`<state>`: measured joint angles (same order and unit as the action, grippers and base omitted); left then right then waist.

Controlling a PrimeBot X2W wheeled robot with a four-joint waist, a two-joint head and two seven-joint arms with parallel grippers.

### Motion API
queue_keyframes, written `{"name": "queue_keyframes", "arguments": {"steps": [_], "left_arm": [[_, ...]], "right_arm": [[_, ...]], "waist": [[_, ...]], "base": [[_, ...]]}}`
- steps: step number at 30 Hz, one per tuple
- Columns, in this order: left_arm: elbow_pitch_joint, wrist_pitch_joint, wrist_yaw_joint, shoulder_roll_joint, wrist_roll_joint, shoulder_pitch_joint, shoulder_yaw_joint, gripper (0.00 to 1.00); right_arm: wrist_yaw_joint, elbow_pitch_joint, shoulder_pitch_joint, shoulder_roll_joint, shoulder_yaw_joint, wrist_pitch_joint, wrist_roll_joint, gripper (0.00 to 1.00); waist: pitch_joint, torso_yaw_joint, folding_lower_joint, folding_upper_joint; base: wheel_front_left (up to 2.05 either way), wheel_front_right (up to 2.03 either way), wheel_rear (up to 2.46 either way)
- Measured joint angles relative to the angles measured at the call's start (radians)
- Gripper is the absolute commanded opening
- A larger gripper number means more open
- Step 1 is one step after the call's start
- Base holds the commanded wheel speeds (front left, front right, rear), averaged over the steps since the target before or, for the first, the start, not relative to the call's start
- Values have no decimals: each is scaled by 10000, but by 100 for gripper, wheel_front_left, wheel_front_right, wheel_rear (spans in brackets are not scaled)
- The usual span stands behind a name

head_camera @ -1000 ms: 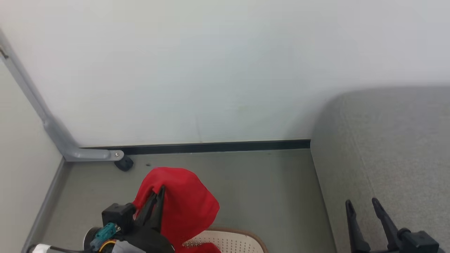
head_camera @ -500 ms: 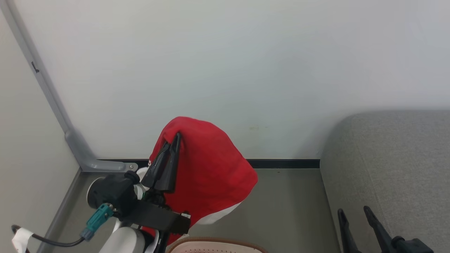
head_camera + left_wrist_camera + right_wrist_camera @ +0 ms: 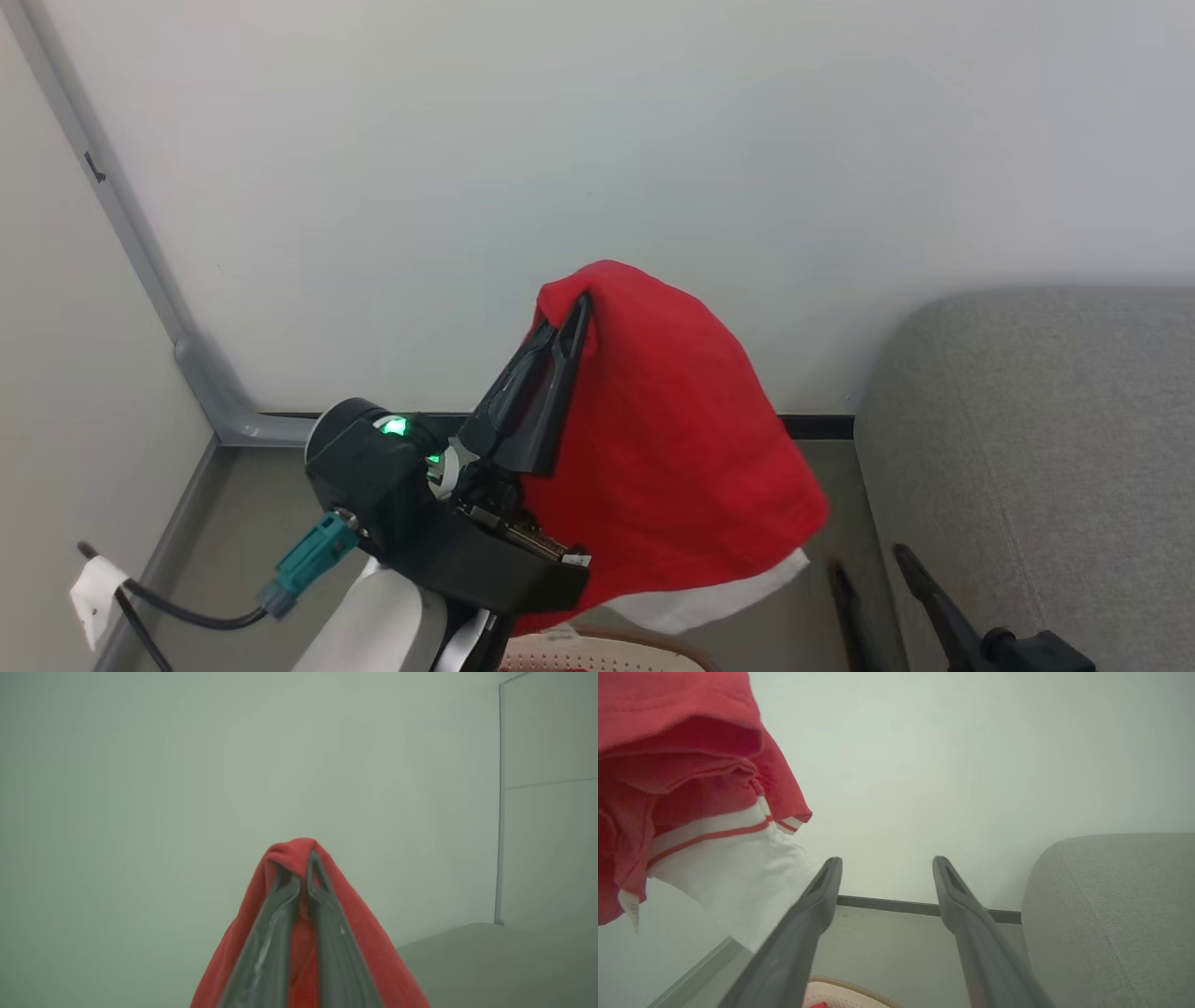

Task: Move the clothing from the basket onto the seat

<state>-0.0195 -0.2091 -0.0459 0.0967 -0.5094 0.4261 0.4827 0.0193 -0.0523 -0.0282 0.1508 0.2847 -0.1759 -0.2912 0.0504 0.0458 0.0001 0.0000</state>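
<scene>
Our left pincer is staying clamped on the top fold of the red garment, the one with the white stripe. Over the last second we're swinging it up and to the right, so it's now hanging clear above the basket and getting close to the seat. Meanwhile our right pincer is moving left, open, toward the hanging garment. Something red is probably still sitting in the basket, so we're not finishing yet.
</scene>
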Motion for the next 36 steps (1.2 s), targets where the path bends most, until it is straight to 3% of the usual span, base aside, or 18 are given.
{"name": "queue_keyframes", "arguments": {"steps": [15,28,29,30,36], "left_arm": [[-79,671,-82,-63,-59,0,600,0],[6,932,-173,-224,-73,235,1118,0],[13,934,-173,-226,-73,240,1139,0],[6,934,-173,-228,-73,241,1135,0],[2,941,-173,-228,-75,254,1129,0]], "right_arm": [[834,1223,909,-157,1549,671,-10,100],[1039,291,2704,-562,3250,1496,-688,100],[1041,213,2773,-585,3289,1496,-744,60],[1041,81,2876,-594,3367,1542,-819,0],[1041,-215,3136,-648,3526,1569,-1043,0]], "waist": [[-141,36,0,0],[-192,311,0,0],[-190,341,0,1],[-189,370,0,1],[-181,435,0,1]], "base": [[0,0,0],[0,0,0],[0,0,0],[0,0,0],[0,0,0]]}}
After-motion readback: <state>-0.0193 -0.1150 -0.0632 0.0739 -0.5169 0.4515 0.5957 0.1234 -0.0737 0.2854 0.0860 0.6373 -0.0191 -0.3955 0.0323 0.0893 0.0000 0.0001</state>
